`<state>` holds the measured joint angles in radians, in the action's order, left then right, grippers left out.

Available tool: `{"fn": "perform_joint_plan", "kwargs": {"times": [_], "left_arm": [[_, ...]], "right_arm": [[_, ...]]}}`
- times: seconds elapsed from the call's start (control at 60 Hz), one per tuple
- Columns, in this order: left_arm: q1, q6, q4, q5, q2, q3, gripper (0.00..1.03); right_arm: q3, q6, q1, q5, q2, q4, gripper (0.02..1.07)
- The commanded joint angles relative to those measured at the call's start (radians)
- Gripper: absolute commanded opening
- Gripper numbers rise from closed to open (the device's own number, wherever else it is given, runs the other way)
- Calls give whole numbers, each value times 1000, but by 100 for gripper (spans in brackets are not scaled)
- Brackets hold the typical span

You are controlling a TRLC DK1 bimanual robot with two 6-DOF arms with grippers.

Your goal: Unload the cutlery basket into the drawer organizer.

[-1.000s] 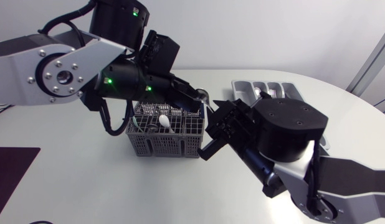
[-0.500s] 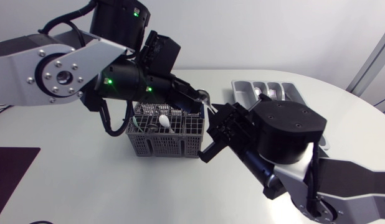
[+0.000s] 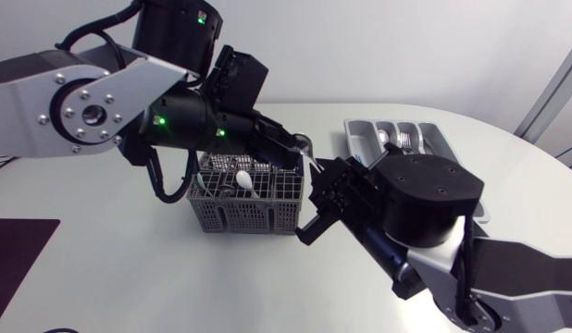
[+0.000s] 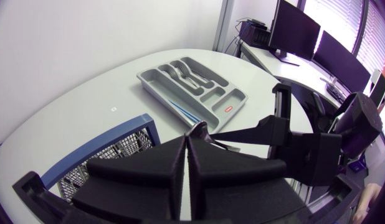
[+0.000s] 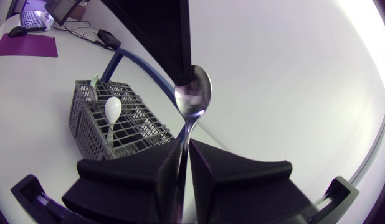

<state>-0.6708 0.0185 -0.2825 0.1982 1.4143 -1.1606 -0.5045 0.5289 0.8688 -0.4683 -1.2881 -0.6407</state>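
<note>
A metal spoon hangs in the air beside the grey cutlery basket, passed between my two arms. My left gripper is shut, pinching the tip of the spoon's bowl. My right gripper is shut on the spoon's handle just under the bowl. In the head view both grippers meet over the basket's right end, the left gripper above the right gripper. A white spoon and other pieces stand in the basket. The grey drawer organizer lies at the back right with some cutlery in it.
The basket has a blue rim on the side under my left arm. My right arm's bulky wrist sits in front of the organizer, covering its near part. A dark mat lies at the table's front left.
My right gripper's fingers have drawn in onto the spoon's handle, and its wrist has settled slightly lower. My left arm has kept still with the spoon's bowl in its tips.
</note>
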Motion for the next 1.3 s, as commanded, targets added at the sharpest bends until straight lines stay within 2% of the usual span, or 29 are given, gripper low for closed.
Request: {"fn": "perform_joint_plan", "kwargs": {"times": [0.0,0.25,0.283,0.367,0.417,0.483,0.767,0.85,0.933,1.1,1.25,1.283], "left_arm": [[-9,-19,-11,6,-26,1,4],[-4,-19,-11,6,-26,1,4],[-4,-19,-11,6,-26,1,4],[-3,-17,-9,6,-26,6,4],[-3,-19,-9,6,-26,7,4],[-3,-19,-11,6,-26,9,4],[-4,-22,-12,6,-28,6,4],[-1,-25,-12,6,-28,7,4],[-1,-26,-12,6,-25,6,4],[0,-28,-7,6,-8,1,4],[0,-26,-3,6,0,1,4],[0,-26,-3,6,3,1,4]], "right_arm": [[27,16,-1,-9,4,-19,19],[35,22,1,-9,27,-14,22],[38,22,1,-9,35,-14,30],[46,22,1,-15,49,-13,65],[50,22,1,-18,58,-11,73],[57,22,-1,-20,70,-11,79],[66,17,-1,-23,95,-7,78],[70,14,2,-23,102,-7,63],[72,11,6,-23,107,-7,54],[73,3,21,-23,99,-7,52],[72,3,24,-23,99,-7,42],[72,5,24,-23,99,-7,37]]}}
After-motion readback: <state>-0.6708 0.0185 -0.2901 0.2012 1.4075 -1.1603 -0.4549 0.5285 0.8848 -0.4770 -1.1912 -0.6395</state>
